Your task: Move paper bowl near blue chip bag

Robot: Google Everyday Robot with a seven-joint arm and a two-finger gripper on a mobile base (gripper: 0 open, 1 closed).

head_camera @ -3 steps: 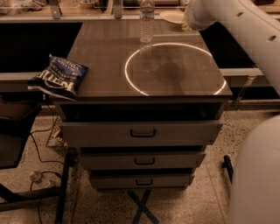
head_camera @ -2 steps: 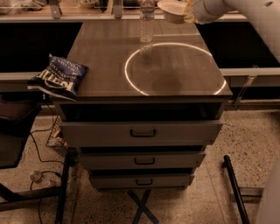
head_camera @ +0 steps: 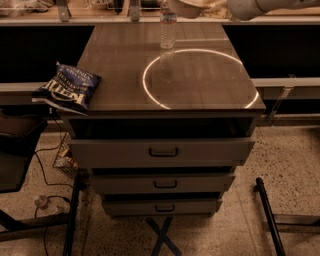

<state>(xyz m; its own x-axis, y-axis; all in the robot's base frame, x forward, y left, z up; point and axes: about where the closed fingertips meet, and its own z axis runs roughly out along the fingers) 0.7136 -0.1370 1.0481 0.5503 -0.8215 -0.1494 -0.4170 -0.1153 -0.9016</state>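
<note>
The paper bowl, off-white, hangs in the air at the top edge of the camera view, above the far end of the table and just right of the water bottle. My gripper holds it from the right, and the white arm runs off to the upper right. The blue chip bag, navy with white lettering, lies on the table's left front corner and overhangs the edge. The bowl is far from the bag, at the opposite back side.
A clear plastic water bottle stands upright at the back middle of the dark table. A bright light ring lies on the tabletop. Drawers sit below. Cables and a dark chair are on the floor at left.
The arm has lifted up, carrying the bowl with it. Most of the arm has left the view. The bag and bottle have not moved.
</note>
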